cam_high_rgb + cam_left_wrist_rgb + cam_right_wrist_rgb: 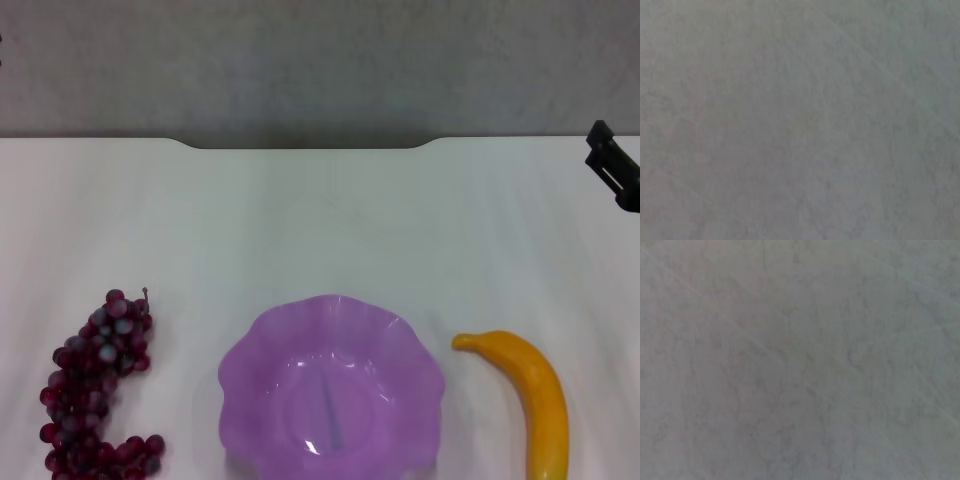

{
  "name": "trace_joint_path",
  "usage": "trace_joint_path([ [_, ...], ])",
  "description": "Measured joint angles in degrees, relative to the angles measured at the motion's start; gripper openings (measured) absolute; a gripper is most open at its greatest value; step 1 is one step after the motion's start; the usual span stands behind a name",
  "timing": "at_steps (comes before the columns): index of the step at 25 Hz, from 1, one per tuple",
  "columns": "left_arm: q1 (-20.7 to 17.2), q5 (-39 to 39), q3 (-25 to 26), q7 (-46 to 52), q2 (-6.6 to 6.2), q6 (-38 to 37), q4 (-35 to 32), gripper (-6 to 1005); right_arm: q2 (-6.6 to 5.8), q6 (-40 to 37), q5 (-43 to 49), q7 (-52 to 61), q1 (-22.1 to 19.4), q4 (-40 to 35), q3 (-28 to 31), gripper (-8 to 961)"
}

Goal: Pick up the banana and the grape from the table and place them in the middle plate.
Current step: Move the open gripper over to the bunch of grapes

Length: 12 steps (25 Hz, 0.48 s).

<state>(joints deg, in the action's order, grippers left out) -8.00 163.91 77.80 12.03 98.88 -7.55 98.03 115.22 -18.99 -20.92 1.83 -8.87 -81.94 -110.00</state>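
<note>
Well apart from right gripper [612, 165]: banana [530, 390].

Your right gripper [612, 165] shows only as a dark piece at the head view's 3 o'clock edge, raised and apart from everything; you cannot tell how its jaws stand. Your left arm is out of sight.

The white table [320, 220] had a shallow notch in the middle of its far edge. Three things lay on it in a row along the near side: a bunch of dark red grapes [95, 395] at the left, a purple plate [400, 345] with a wavy rim in the middle, and a banana [530, 395] at the right, none touching another.
</note>
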Motion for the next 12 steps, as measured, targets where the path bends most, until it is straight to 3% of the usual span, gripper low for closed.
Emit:
trace_joint_path([
  [12,0.2,0.0,0.1,0.2,0.06,0.0,-0.4,720,0.0,0.0,0.0,-0.8,0.2,-0.2,-0.3,850],
])
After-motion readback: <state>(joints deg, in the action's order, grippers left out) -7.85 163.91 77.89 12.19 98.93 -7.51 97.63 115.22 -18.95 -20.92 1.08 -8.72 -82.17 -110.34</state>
